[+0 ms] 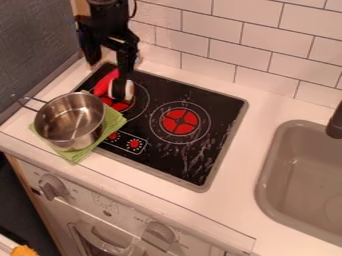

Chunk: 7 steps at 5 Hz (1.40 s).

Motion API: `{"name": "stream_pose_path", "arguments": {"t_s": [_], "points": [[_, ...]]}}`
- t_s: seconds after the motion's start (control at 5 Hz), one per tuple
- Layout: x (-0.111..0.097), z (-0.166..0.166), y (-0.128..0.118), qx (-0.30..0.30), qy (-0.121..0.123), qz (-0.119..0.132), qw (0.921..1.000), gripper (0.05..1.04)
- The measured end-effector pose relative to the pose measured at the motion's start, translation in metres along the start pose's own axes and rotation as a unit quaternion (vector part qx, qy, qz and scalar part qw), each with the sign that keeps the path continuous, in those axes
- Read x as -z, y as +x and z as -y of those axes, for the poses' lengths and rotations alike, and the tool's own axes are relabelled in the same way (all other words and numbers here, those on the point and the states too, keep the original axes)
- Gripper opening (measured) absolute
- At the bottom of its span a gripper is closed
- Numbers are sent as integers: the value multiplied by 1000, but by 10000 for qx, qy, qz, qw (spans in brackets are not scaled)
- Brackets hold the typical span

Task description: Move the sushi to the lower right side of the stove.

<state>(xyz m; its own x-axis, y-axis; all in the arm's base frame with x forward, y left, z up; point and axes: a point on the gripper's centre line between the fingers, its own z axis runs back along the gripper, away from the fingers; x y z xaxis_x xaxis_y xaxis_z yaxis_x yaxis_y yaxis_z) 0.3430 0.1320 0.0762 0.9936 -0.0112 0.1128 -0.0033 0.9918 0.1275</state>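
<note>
1. Gripper (120, 94) hangs over the stove's back left, pointing down. It's wide open, and doesn't have hold of anything yet.
2. Sushi (129, 90), pretty sure it's the white piece partly behind the gripper, is at the left burner (119, 105). The red thing (104, 83) right beside it might be part of it, hard to say.
3. Step in hand looks like getting the grip. It'd do well to centre on the white body, close gently, then check the lift so it doesn't roll or slip.
4. Tightest side is the pot (73, 144) on its green cloth (115, 123), overlapping the stove's left edge. Best to rise before swinging, and keep off the tiled wall (207, 29) behind.
5. Open room runs diagonally over the right burner (179, 121) to the front right of the stove (208, 161). It should set down inside the rim (230, 150), low and slow, short of the counter (242, 174) and sink (264, 182).
</note>
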Motion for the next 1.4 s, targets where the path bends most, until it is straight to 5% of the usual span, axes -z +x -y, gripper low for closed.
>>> {"name": "stream_pose_path", "arguments": {"t_s": [0.8, 1.0, 1.4], "points": [[54, 29, 4, 161, -465, -148, 9987, 1001], [61, 33, 1, 178, -361, -130, 9991, 945], [62, 35, -9, 395, -229, -190, 9988, 356]]}}
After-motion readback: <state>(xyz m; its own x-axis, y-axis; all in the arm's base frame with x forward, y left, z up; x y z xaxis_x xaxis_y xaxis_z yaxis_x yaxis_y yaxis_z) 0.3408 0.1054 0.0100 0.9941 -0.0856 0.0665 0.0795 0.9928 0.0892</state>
